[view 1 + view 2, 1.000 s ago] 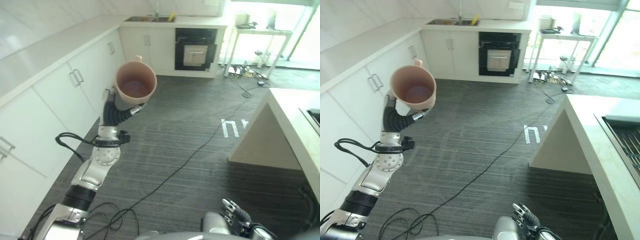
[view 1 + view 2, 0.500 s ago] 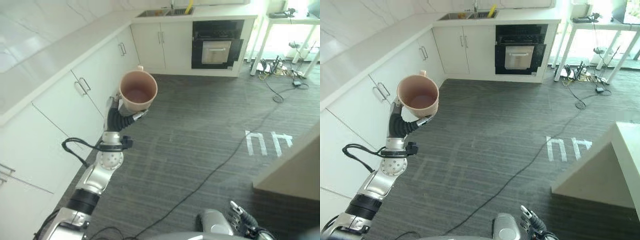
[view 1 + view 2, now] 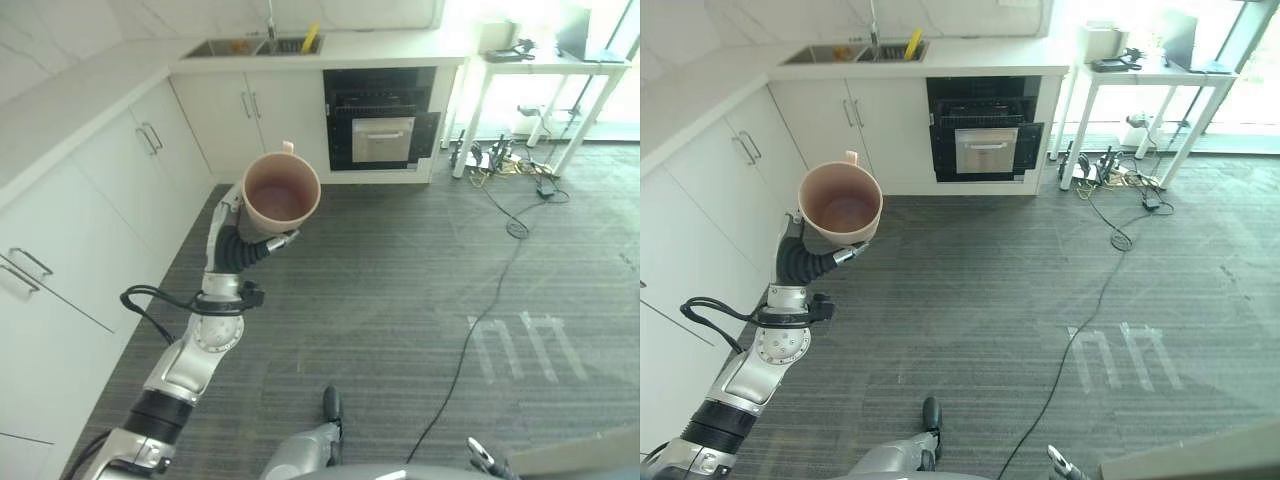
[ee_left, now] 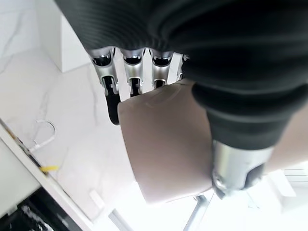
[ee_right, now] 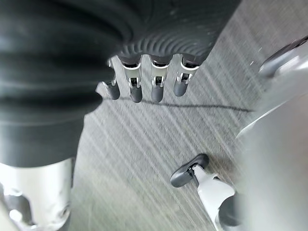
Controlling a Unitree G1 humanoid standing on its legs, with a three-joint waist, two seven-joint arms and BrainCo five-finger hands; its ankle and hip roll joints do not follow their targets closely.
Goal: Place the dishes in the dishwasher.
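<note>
A pink cup (image 3: pixel 281 192) with a small handle at its far rim is held up at chest height over the dark floor, mouth towards me and empty. My left hand (image 3: pixel 240 246) is shut on it from below; in the left wrist view the fingers (image 4: pixel 132 72) and thumb curl round the cup (image 4: pixel 163 144). A black built-in appliance (image 3: pixel 380 118) sits in the white cabinet run at the far wall, ahead of the cup. My right hand (image 5: pixel 159 29) hangs low over the floor, its fingers (image 5: pixel 136 86) relaxed and holding nothing.
White cabinets (image 3: pixel 90 220) line the left side, with a sink (image 3: pixel 245 45) on the far counter. A white table (image 3: pixel 540 70) stands at the back right over a tangle of cables (image 3: pixel 495 160). A black cord (image 3: pixel 468 330) crosses the floor near white markings (image 3: pixel 520 345).
The camera has swung, bringing the black appliance to the middle and taking the island counter on the right almost out of view. The cup stays held up in my left hand.
</note>
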